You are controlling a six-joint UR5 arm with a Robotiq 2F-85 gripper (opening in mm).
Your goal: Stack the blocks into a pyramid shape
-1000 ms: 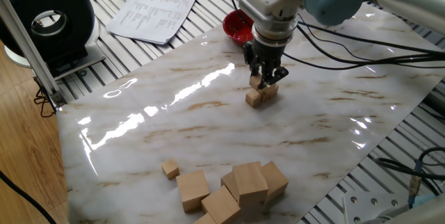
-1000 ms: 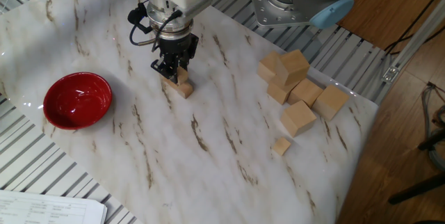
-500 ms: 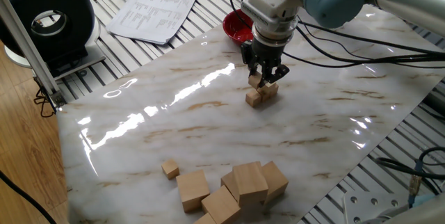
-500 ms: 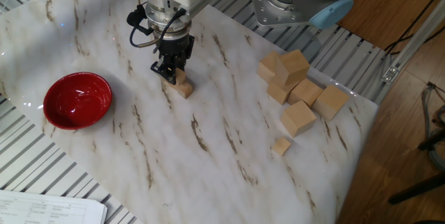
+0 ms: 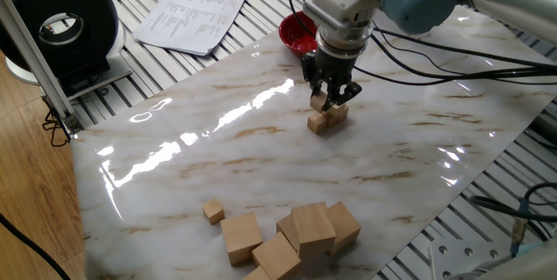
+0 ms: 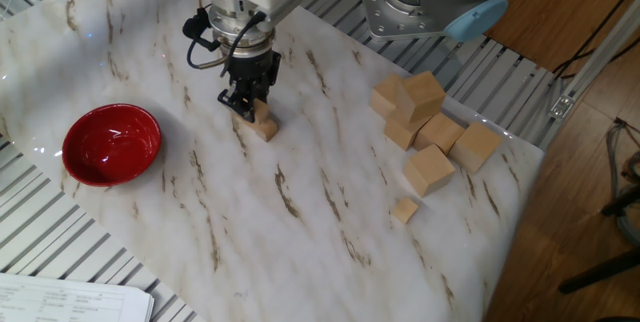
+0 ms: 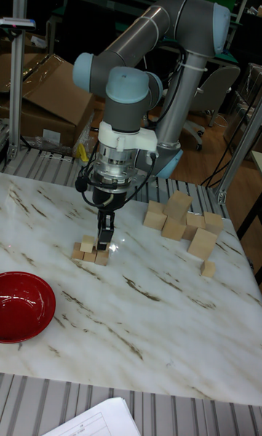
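Small tan blocks (image 7: 89,255) form a short row on the marble table, with another block (image 7: 87,244) resting on top at the left. My gripper (image 7: 105,244) points straight down over the right end of that row, shut on a small block that its fingers mostly hide. The same stack (image 5: 319,123) shows below the gripper (image 5: 332,99) in one fixed view, and again as the stack (image 6: 265,128) beside the gripper (image 6: 245,108) in the other. One loose small block (image 5: 213,210) lies apart, near the big cubes.
A heap of larger wooden cubes (image 5: 296,232) sits at one table edge, also seen as the cube heap (image 6: 430,122). A red bowl (image 6: 111,143) stands beyond the stack. Papers (image 5: 193,12) and a black round device (image 5: 61,28) lie off the marble sheet.
The gripper has shifted only slightly above the small stack. The blocks on the table have not moved.
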